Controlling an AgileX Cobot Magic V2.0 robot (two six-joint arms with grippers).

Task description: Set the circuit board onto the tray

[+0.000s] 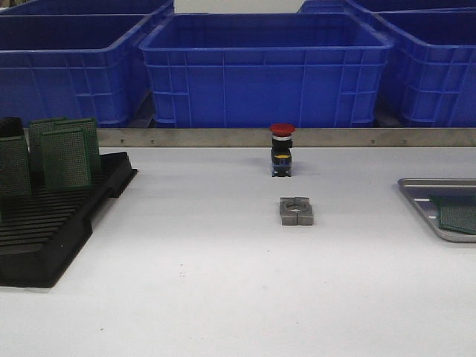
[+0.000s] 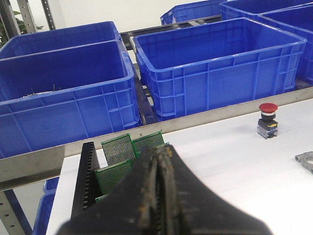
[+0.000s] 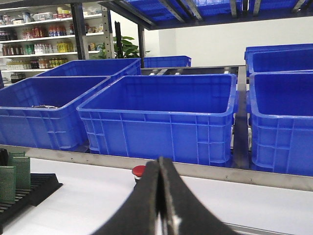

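Several green circuit boards point(image 1: 65, 158) stand upright in a black slotted rack point(image 1: 52, 223) at the left; they also show in the left wrist view point(image 2: 117, 149). The grey metal tray point(image 1: 424, 204) lies at the right edge with one green board point(image 1: 457, 216) flat on it. Neither gripper shows in the front view. In the left wrist view my left gripper point(image 2: 160, 156) is shut and empty, above the table near the rack point(image 2: 84, 181). In the right wrist view my right gripper point(image 3: 160, 164) is shut and empty, and a sliver of the tray's rim point(image 3: 244, 228) shows.
A red-capped push button point(image 1: 282, 149) stands at the middle back, with a grey metal clamp block point(image 1: 296, 210) in front of it. Large blue bins point(image 1: 264, 67) line the back behind a metal rail point(image 1: 223, 137).
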